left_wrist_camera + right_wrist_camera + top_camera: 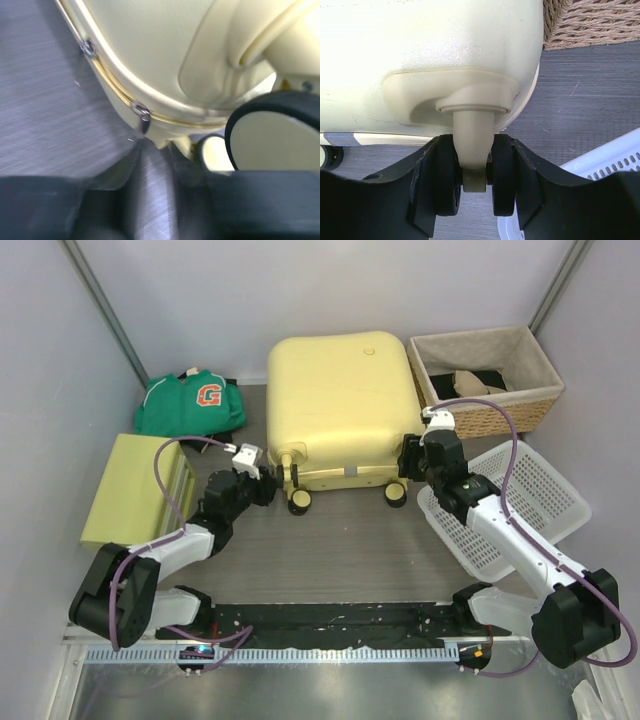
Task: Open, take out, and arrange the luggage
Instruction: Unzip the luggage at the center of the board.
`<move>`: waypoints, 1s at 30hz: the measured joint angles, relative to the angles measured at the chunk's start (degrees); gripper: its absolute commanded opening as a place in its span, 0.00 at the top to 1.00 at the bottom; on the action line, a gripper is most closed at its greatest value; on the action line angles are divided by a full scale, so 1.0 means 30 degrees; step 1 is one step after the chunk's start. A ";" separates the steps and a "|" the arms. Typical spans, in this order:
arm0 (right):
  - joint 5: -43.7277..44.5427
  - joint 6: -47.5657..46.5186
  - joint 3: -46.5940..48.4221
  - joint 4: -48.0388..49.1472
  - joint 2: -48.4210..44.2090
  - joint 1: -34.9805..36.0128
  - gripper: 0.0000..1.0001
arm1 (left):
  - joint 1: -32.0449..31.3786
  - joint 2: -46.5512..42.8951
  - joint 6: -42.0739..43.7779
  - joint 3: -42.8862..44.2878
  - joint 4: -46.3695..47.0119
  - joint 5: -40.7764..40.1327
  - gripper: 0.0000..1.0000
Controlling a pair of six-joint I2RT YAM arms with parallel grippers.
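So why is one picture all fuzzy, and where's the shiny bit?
Left wrist view: smeary all over, the left pincer at the bottom most, the luggage soft too. Right wrist view: sharp, with white glare on the luggage's top left. Top view: clear, even light, only faint shadows.

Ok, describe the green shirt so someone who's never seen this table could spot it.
Start at the big pale yellow luggage in the middle. Left of it, at the back, the shirt lies behind the flat yellow-green box. It alone is dark green cloth with an orange G.
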 measured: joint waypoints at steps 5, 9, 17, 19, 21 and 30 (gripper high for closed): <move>0.0138 0.0000 0.0000 -0.0015 0.0000 0.0000 0.50 | 0.0226 -0.0408 0.0073 0.0000 0.0000 -0.0299 0.25; 0.0576 0.0007 0.0204 -0.0189 0.0299 0.0015 0.44 | 0.0852 -0.0408 -0.0153 0.0000 -0.0066 -0.0058 0.21; 0.1632 -0.0386 0.1275 -0.0976 0.1501 0.0058 0.74 | 0.1195 -0.1450 -0.0503 0.0000 -0.1239 0.0576 0.18; 0.1515 -0.0750 0.1450 -0.0933 0.1712 -0.0233 0.75 | 0.1195 -0.1530 -0.0510 0.0000 -0.1319 0.0801 0.18; 0.0925 -0.1071 0.1515 -0.0758 0.1851 -0.0714 0.75 | 0.1195 -0.1479 -0.0503 0.0007 -0.1457 0.1064 0.18; -0.2688 -0.2521 0.1581 0.0947 0.2659 -0.3497 0.75 | 0.1144 0.0554 0.0022 0.0991 -0.1741 0.2295 0.19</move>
